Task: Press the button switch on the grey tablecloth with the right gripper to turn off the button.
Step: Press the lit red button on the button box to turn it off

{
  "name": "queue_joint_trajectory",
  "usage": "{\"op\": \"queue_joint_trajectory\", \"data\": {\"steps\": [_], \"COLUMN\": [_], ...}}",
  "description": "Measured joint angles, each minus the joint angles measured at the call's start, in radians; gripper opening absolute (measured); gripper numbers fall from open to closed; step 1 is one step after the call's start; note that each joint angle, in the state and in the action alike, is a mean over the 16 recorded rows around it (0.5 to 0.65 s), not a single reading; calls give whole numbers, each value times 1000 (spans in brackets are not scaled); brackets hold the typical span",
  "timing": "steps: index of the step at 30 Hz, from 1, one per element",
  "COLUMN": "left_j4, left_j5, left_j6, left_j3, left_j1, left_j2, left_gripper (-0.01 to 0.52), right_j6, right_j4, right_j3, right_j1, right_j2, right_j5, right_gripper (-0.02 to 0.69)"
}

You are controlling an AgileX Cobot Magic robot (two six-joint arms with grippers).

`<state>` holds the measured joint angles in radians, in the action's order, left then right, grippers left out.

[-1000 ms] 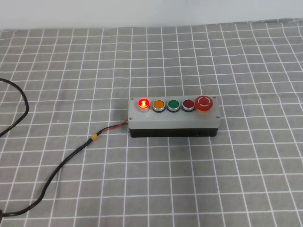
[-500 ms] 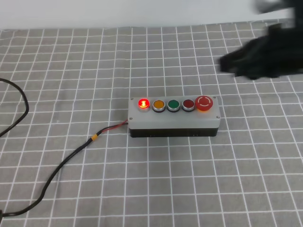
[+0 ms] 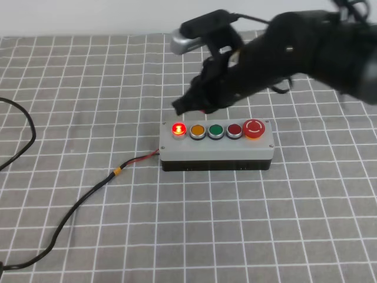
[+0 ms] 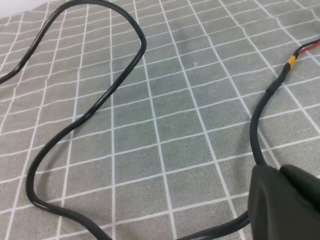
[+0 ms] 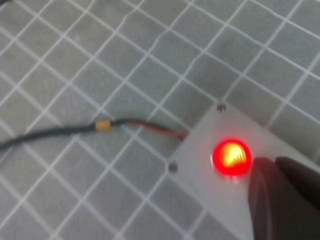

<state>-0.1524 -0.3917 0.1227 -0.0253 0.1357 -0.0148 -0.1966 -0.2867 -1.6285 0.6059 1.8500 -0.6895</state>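
Fingers (image 5: 285, 192) beside lit button (image 5: 231, 157)

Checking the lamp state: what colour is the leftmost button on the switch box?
Glowing bright red button, clearest in the right wrist view.

— What lies behind the work area?

— A plain pale wall (image 3: 88, 16) runs along the top of the high view, white with a faint blue cast. It carries no marks or fixtures that can be made out.

— And the light?

— Even and soft. Shadows are faint and short, and nothing glares.

— Any furniture or floor?

— The supporting surface is fully covered, so its material cannot be told. No floor and no window fall within any of the views.
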Motion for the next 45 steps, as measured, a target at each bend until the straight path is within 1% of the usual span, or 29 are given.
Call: {"op": "queue_joint_trajectory", "data": {"steps": [6, 11, 28, 37, 45], "left_j4": [0, 0, 0, 0, 1], "left_j5": [0, 0, 0, 0, 0], "left_j6": [0, 0, 0, 0, 0], "left_j3": [0, 0, 0, 0, 0], "left_j1": [0, 0, 0, 0, 0], "left_j2": [0, 0, 0, 0, 0], "left_gripper": [-3, -3, -3, -3, -3], "right_j6": [33, 37, 37, 38, 50], "right_j4": [17, 12, 31, 60, 147], "right_j3": [-106, -149, -177, -184, -173], "right_j1": [17, 17, 17, 17, 17], "right_j2": [127, 191, 261, 247, 99], "right_j5": [-17, -30, -45, -55, -77], "right_gripper": [-15, -15, -15, -15, -15]}}
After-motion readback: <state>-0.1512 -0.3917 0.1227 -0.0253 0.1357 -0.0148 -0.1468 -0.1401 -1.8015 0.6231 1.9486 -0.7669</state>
